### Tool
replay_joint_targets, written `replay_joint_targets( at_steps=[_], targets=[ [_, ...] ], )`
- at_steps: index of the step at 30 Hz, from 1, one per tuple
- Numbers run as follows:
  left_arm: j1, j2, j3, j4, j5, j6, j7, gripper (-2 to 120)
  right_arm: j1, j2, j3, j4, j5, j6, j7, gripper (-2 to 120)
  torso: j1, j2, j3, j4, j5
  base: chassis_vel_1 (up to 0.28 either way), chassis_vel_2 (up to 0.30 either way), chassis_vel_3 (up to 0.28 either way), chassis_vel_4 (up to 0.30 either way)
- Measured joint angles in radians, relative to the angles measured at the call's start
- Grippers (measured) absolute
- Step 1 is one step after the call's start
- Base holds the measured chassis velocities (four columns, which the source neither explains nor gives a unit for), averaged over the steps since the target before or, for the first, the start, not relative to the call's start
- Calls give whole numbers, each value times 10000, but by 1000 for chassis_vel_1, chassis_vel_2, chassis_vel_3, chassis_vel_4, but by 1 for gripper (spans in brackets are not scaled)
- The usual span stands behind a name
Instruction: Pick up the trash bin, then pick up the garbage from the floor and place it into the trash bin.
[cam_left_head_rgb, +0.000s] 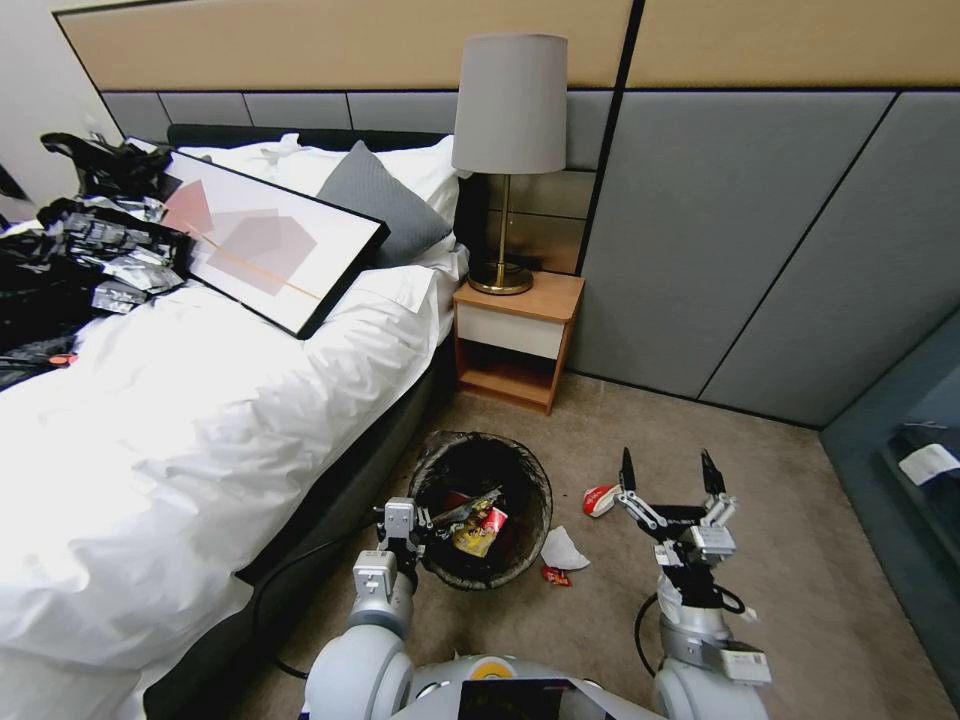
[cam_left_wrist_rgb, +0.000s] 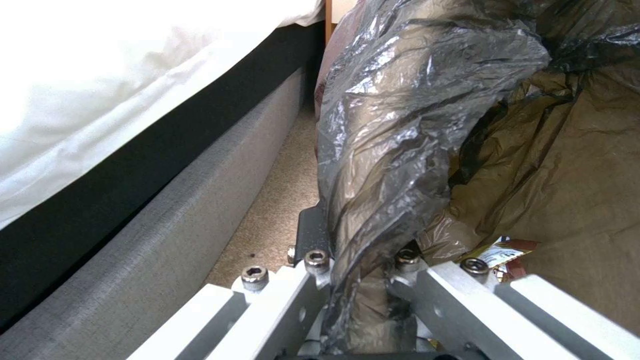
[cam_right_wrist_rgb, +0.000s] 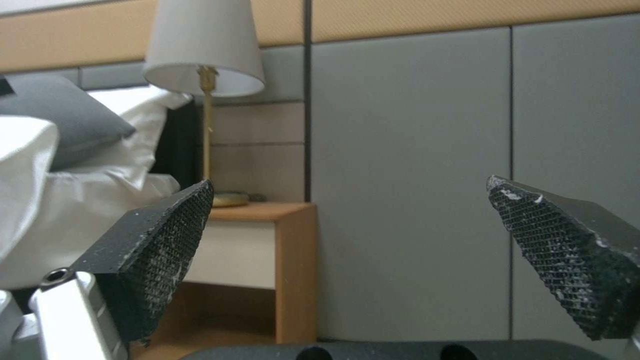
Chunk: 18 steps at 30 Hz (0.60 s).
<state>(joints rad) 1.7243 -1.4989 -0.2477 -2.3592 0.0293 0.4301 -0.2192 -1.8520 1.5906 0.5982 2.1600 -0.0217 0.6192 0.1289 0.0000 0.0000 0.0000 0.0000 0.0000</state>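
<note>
The trash bin (cam_left_head_rgb: 515, 470), round with a black bag liner over its rim, is beside the bed. My left gripper (cam_left_head_rgb: 428, 522) is shut on its near-left rim. In the left wrist view the fingers (cam_left_wrist_rgb: 311, 235) clamp the liner-covered rim (cam_left_wrist_rgb: 400, 125). Yellow and red packets (cam_left_head_rgb: 480, 532) lie inside the bin. On the carpet to its right lies more garbage: a red-and-white wrapper (cam_left_head_rgb: 599, 499), a white tissue (cam_left_head_rgb: 562, 549) and a small red wrapper (cam_left_head_rgb: 556, 576). My right gripper (cam_left_head_rgb: 668, 468) hangs open and holds nothing, just right of the red-and-white wrapper, its pads (cam_right_wrist_rgb: 160, 250) spread wide.
The bed (cam_left_head_rgb: 200, 430) fills the left side, with a framed picture (cam_left_head_rgb: 270, 240) and black bags on it. A wooden nightstand (cam_left_head_rgb: 515, 335) with a lamp (cam_left_head_rgb: 508, 110) stands behind the bin. A teal seat (cam_left_head_rgb: 900, 470) is at the right. Open carpet (cam_left_head_rgb: 820, 580) lies between them.
</note>
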Motion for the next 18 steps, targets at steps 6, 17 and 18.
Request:
replay_joint_targets(
  at_steps=[6, 17, 18],
  targets=[
    [6, 23, -8, -11, -8, -7, -22, 0, 55, -29, 54, -121, 112, 6, -15, 100, 0, 0, 0, 0, -1, 0, 0, 0, 0],
    [-2, 69, 44, -40, -15, -52, -61, 0, 1161, -582, 1, -523, 1349, -2393, 170, 100, 0, 0, 0, 1, 1, 0, 0, 0, 0],
    [-2, 69, 44, -40, -15, -52, -61, 0, 1161, -582, 1, -523, 1349, -2393, 170, 100, 0, 0, 0, 1, 1, 0, 0, 0, 0]
  ],
)
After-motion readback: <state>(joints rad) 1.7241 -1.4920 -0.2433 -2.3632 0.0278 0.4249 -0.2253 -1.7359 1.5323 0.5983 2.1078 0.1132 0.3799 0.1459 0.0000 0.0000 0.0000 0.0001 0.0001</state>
